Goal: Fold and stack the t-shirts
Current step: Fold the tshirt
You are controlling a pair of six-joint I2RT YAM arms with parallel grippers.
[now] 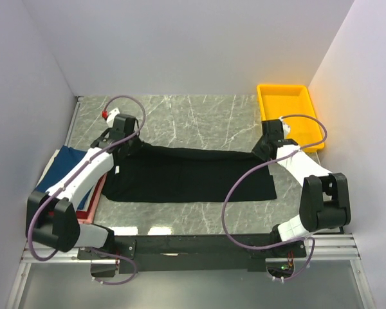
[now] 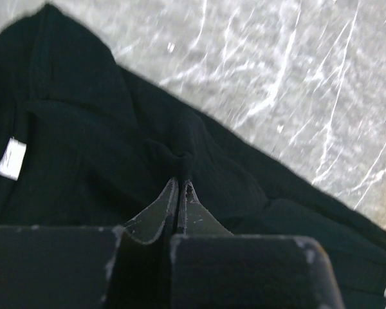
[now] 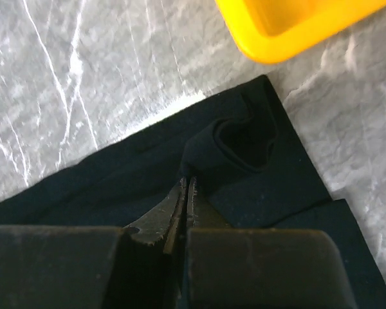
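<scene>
As I look down from above, black t-shirt [image 1: 193, 174]: spread as a wide band across the marble table [image 1: 199, 116], its far edge running almost straight from one of my claws to the other.
Left claw [image 1: 123, 145], top view: at the shirt's far left corner, holding the cloth up.
Right claw [image 1: 262, 151], top view: at the shirt's far right corner, holding the cloth up.
Folded stack, top view: navy-blue t-shirt [image 1: 61, 167] by the left wall, a red t-shirt [image 1: 98, 192] edge beside it, a pink t-shirt [image 1: 87, 217] edge nearest; my left arm crosses above them.
Yellow tray [image 1: 283, 87], top view: far right corner, apart from the black cloth.
Left claw [image 2: 180, 187], left wrist view: clenched, fingers pressed together on a small ridge of black t-shirt [image 2: 83, 129].
White label [image 2: 11, 158], left wrist view: on the cloth, well left of my fingertips.
Table [image 2: 276, 64], left wrist view: bare marble beyond the shirt's edge.
Right claw [image 3: 186, 183], right wrist view: clenched, pinching a raised fold of black t-shirt [image 3: 116, 180] near its corner.
Yellow tray [image 3: 270, 48], right wrist view: just past that corner, not touching it, marble [image 3: 83, 77] between.
</scene>
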